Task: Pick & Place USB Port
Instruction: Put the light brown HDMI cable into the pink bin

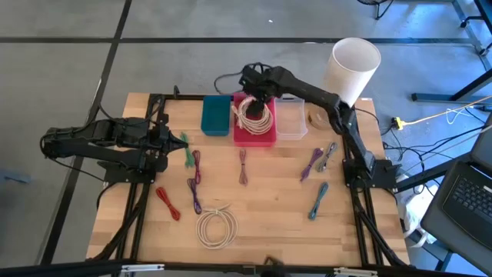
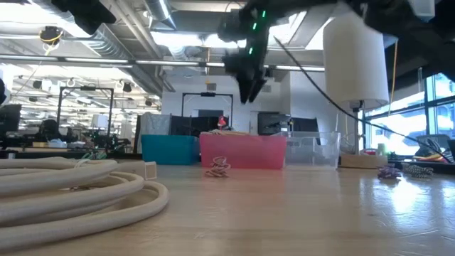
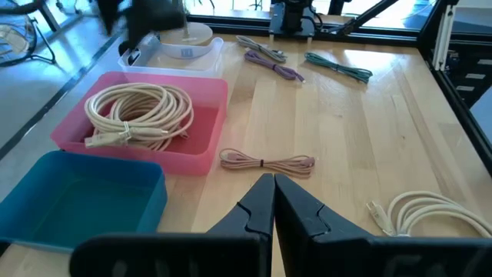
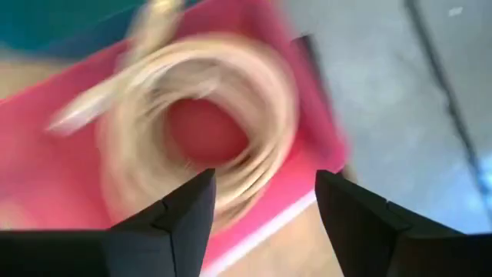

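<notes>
The right gripper (image 1: pixel 261 98) hangs above the pink rectangular plastic bin (image 1: pixel 254 135) at the far side of the pale wooden table (image 1: pixel 261 215), its two dark fingers (image 4: pixel 181 211) spread apart with nothing between them. Directly below it, inside that bin, lies the coiled cream-white USB cable (image 1: pixel 255 115); in the right wrist view the coil (image 4: pixel 200 123) fills the gap between the fingers but sits clear of them, resting on the bin floor. The left wrist view shows the same coil (image 3: pixel 138 115) lying loosely in the pink bin (image 3: pixel 207 123), with one connector end near the bin's wall.

A teal rectangular plastic bin (image 1: pixel 217 115) stands just beside the pink one on one side, and an empty clear plastic bin (image 1: pixel 290 119) stands on the other. A tall white paper cylinder (image 1: pixel 352 69) rises near the table's far right corner.

The left gripper (image 1: pixel 183 143) waits at the table's left edge, its fingers (image 3: pixel 261 211) pressed together and holding nothing.

Spread over the table are a second cream-white coiled cable (image 1: pixel 217 228) near the front edge, a red bundled cable (image 1: pixel 167 202), purple bundled cables (image 1: pixel 195 181), a green bundled cable (image 1: pixel 188 156), a pinkish bundled cable (image 1: pixel 243 165) and a teal bundled cable (image 1: pixel 318 200).
</notes>
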`<state>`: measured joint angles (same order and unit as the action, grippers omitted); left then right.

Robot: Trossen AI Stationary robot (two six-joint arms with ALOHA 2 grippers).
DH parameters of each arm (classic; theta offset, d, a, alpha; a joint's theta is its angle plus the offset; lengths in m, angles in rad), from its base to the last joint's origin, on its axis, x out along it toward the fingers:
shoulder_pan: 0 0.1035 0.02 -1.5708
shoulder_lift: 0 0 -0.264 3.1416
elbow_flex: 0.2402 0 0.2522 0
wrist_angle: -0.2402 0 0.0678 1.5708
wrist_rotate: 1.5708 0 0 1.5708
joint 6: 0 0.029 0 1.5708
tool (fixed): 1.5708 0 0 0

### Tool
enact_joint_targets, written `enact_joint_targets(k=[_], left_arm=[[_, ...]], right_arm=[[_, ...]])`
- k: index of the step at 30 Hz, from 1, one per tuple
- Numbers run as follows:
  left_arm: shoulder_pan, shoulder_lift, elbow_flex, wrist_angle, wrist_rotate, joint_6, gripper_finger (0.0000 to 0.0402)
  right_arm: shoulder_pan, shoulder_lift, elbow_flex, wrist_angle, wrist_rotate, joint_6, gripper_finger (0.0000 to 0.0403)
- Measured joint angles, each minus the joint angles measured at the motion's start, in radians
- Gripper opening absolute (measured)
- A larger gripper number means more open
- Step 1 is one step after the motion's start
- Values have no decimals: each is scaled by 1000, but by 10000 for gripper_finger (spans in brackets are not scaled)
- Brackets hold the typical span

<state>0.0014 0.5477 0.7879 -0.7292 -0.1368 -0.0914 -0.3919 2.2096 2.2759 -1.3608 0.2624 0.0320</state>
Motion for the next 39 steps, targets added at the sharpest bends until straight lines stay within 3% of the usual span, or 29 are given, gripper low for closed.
enact_joint_targets(k=[7,15,17,22,25,28,31,39], left_arm=[[0,0,0,0,0,0,4],[0,0,0,5,0,-5,4],[0,0,0,9,0,-42,4],[0,11,0,76,5,-64,4],[0,36,-13,156,24,-66,4],[-6,83,-55,179,145,-162,4],[-45,161,-117,226,240,-225,4],[-204,468,-193,297,240,-412,4]], right_arm=[[239,-161,-181,-48,-54,46,214],[599,-453,-595,219,-41,234,214],[692,-533,-702,334,21,295,214],[873,-737,-974,765,325,328,214],[928,-827,-1122,1012,391,273,214],[944,-891,-1226,1169,441,252,214],[944,-929,-1293,1202,460,260,214],[937,-950,-1335,1201,475,274,213]])
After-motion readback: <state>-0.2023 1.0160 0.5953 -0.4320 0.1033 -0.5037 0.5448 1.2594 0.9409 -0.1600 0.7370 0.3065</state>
